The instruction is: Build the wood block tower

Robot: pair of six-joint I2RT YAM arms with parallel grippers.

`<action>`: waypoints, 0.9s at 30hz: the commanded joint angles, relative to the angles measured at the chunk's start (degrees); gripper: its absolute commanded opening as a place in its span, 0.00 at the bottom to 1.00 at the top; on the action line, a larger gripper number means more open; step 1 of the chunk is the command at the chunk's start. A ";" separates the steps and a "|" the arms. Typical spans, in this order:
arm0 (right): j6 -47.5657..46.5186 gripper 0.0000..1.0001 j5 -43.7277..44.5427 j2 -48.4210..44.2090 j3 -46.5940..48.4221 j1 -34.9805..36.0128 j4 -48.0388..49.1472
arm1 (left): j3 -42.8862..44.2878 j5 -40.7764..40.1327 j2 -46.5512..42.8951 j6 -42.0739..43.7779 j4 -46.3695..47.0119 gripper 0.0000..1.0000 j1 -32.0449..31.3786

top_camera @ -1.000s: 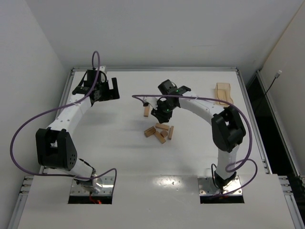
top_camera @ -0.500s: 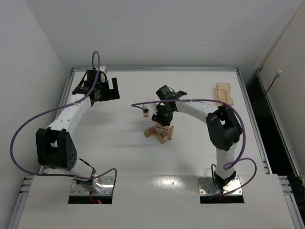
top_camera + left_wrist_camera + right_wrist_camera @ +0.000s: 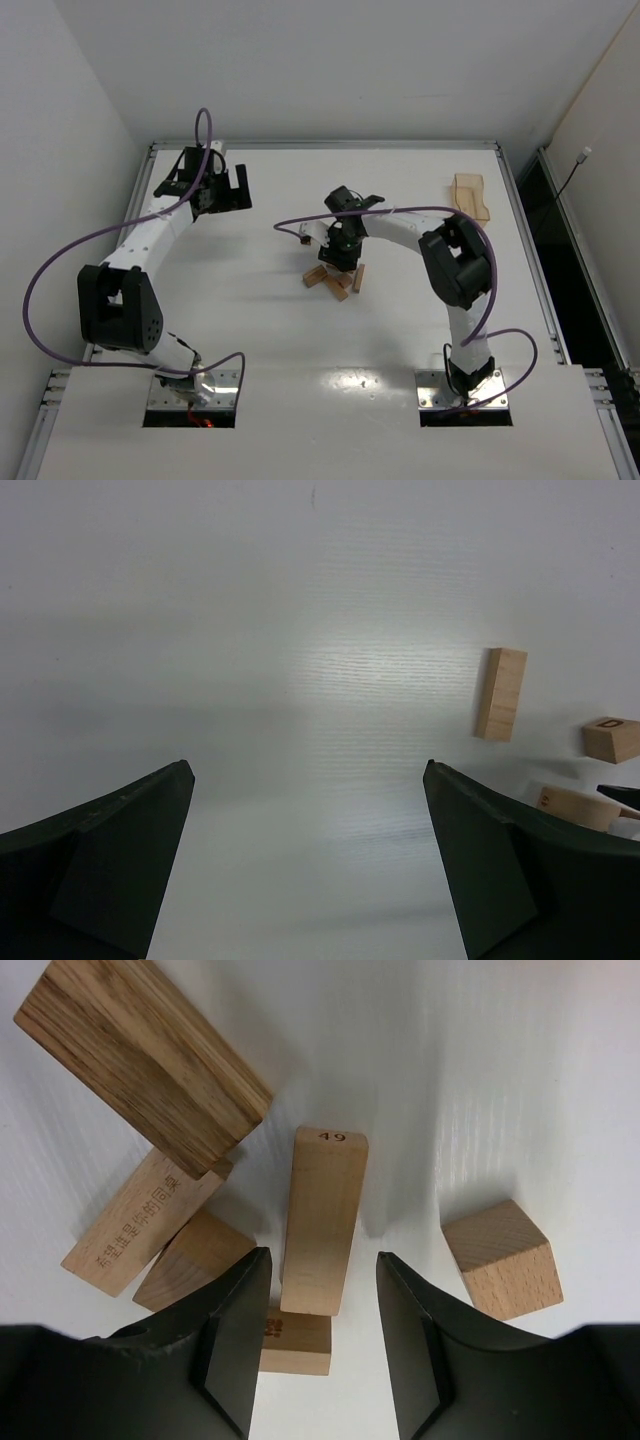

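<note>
Several wood blocks lie in a loose pile (image 3: 335, 277) at the table's middle. My right gripper (image 3: 340, 247) hangs low over the pile. In the right wrist view it (image 3: 322, 1335) is open, its jaws either side of a pale block marked 49 (image 3: 322, 1218), with a gap on each side. That block lies next to another block (image 3: 295, 1343). A dark block (image 3: 140, 1060), a lettered block (image 3: 135, 1228) and a cube (image 3: 497, 1257) lie around it. A single block (image 3: 306, 238) sits behind the pile. My left gripper (image 3: 222, 190) is open and empty at the back left.
A wooden tray (image 3: 470, 195) lies at the back right. The left wrist view shows bare table between its jaws and three blocks at the right: an oblong one (image 3: 500, 693) and two smaller ones (image 3: 612, 739) (image 3: 572, 806). The table has raised rails (image 3: 325, 146).
My right gripper has moved toward the near side and down onto the block pile, and its arm has swung left. The left arm has not moved.
</note>
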 commanded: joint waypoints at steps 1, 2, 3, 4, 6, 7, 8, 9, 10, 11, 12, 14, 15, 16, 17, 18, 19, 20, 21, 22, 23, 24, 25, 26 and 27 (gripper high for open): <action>-1.13 0.43 0.12 0.87 1.67 0.22 0.47 | 1.10 0.63 0.40 -0.66 1.20 1.00 0.64; -1.13 0.43 0.12 1.39 1.67 0.22 0.47 | 1.10 0.63 0.41 -0.66 1.20 1.00 0.64; -1.13 0.43 0.12 1.40 1.67 0.22 0.47 | 1.10 0.63 0.41 -0.66 1.20 1.00 0.64; -1.13 0.45 0.73 1.92 1.67 0.22 0.47 | 1.10 0.63 0.41 -0.66 1.20 1.00 0.64; -1.13 0.45 1.26 2.45 2.36 0.22 0.47 | 1.10 0.63 0.41 -0.66 1.20 1.00 0.64; -1.13 0.45 1.27 3.06 2.98 0.22 0.47 | 1.10 0.63 0.41 -0.66 1.20 1.00 0.64; -1.13 0.45 1.27 3.07 2.98 0.22 0.47 | 1.10 0.63 0.41 -0.66 1.20 1.00 0.64; -1.13 0.46 1.88 3.07 2.98 0.22 0.47 | 1.10 0.63 0.41 -0.66 1.20 1.00 0.64; -1.13 0.46 1.88 3.07 2.98 0.22 0.47 | 1.10 0.63 0.41 -0.66 1.20 1.00 0.64; -1.13 0.46 1.88 3.07 2.98 0.22 0.47 | 1.10 0.63 0.41 -0.66 1.20 1.00 0.64; -1.13 0.42 2.40 3.68 2.98 0.22 0.47 | 1.10 1.16 0.41 -0.66 1.20 1.00 0.64; -1.13 0.25 2.41 4.47 4.38 0.22 -1.71 | 1.10 1.16 0.93 -0.66 1.20 1.00 0.64; -1.13 0.14 2.41 4.47 4.39 0.22 -1.72 | 1.10 1.16 0.94 -0.66 1.20 1.00 0.64; -1.13 0.03 2.41 5.00 4.39 0.22 -2.42 | 1.10 1.16 0.94 -0.66 1.20 1.00 0.64; -1.13 0.00 2.41 5.00 4.39 0.22 -3.12 | 1.10 1.16 0.94 -0.66 1.20 1.00 0.64; -1.13 0.00 1.80 4.13 4.91 0.22 -3.13 | 1.10 1.16 0.94 -0.66 1.20 1.00 0.64; -1.13 0.00 1.18 3.34 4.92 0.22 -3.65 | 1.10 1.16 0.94 -0.66 1.20 1.00 0.64; 0.01 0.00 1.18 2.37 4.92 0.22 -3.66 | 1.10 1.16 0.94 -0.66 1.20 1.00 0.64; 2.37 0.00 0.57 1.23 4.92 0.22 -2.96 | 1.10 1.16 0.94 -0.66 1.20 1.00 0.64; 4.04 0.00 0.56 -1.21 4.92 0.22 -2.95 | 0.58 0.64 0.33 -0.66 1.20 1.00 0.64; 5.89 0.00 0.56 -2.28 5.53 0.22 -2.43 | 0.57 0.11 -0.37 -0.66 1.20 1.00 0.64; 10.34 0.00 -0.05 -3.25 7.19 -0.39 -2.43 | -0.13 -0.42 -0.38 -1.27 1.81 1.00 0.64; 12.82 0.00 -0.05 -4.04 8.25 -0.40 -2.43 | -0.83 -0.42 -1.25 -1.27 1.81 1.00 0.64; 15.37 0.00 -0.05 -4.75 9.48 -0.40 -2.43 | -0.84 -0.94 -1.26 -1.27 1.82 1.00 0.64; 17.83 0.00 -0.05 -5.54 11.92 -0.40 -3.21 | -1.36 -1.47 -1.96 -1.27 1.82 1.00 0.64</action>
